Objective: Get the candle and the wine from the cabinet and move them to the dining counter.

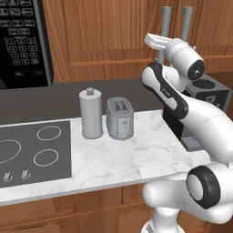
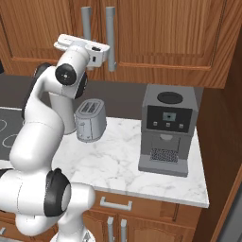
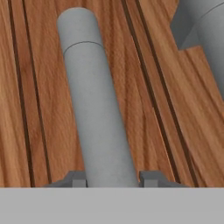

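Gripping state: gripper [image 3: 112, 178] has one dark tip on each side of the grey bar handle [image 3: 97, 118] of the cabinet [image 3: 39, 87]; jaws closed against the bar, clamped on it.

Hand view, handle: the bar runs straight away from between the jaws, ending in a rounded cap at the far end.
Hand view, door: brown panelled wood lies right behind the bar, its grooves running along the bar on both sides of the jaws.
Hand view, second handle: another grey bar [image 3: 210, 35] sits off to one side of the jaws, apart from the held one.

Left base view, hand: gripper [image 1: 160, 60] is raised to the lower end of the left of two grey handles; fingertips are hidden behind the wrist.
Left base view, cabinet: doors shut; candle and wine cannot be seen.
Left base view, below the jaws: marble worktop [image 1: 136, 159] with a tall grey canister [image 1: 91, 113] and a toaster [image 1: 120, 118] just beside it, both well below and to the left of the jaws; cooktop [image 1: 32, 150] farther left.
Left base view, microwave: dark panel [image 1: 22, 41] on the wall far left of the jaws.

Right base view, hand: gripper [image 2: 97, 56] sits at the lower end of the left of the two grey handles; tips too small to read.
Right base view, coffee machine: grey unit [image 2: 166, 128] stands on the worktop below and to the right of the jaws.
Right base view, toaster: directly below the jaws.
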You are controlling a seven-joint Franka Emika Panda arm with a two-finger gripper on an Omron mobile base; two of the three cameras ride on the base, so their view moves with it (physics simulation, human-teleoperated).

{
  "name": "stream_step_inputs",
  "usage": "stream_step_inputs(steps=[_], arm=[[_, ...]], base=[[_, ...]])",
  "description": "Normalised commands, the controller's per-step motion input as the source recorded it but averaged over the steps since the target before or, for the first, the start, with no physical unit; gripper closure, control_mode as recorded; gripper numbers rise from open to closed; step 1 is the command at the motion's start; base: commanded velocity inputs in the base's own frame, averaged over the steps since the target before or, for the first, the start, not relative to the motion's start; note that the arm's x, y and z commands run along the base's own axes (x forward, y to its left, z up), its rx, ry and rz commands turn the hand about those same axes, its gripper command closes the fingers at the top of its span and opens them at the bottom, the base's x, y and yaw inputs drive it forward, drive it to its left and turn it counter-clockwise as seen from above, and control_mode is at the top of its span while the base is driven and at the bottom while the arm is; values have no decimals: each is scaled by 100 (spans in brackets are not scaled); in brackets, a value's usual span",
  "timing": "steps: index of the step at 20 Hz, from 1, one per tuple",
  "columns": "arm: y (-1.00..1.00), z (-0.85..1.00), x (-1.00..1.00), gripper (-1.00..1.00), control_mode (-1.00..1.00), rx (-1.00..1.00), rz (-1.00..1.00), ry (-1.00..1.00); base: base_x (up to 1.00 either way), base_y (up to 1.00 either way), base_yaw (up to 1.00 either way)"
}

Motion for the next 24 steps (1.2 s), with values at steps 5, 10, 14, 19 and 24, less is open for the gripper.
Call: stream_step_inputs(steps=[5,10,14,19,24], arm=[[2,0,-33,100,-100,0,0,2],[8,0,-49,100,-100,0,0,5],[16,0,-45,100,-100,0,0,9],[35,-1,-57,100,-100,0,3,10],[49,-5,-64,100,-100,0,8,9]], base=[[0,0,0],[0,0,0],[0,0,0],[0,0,0],[0,0,0]])
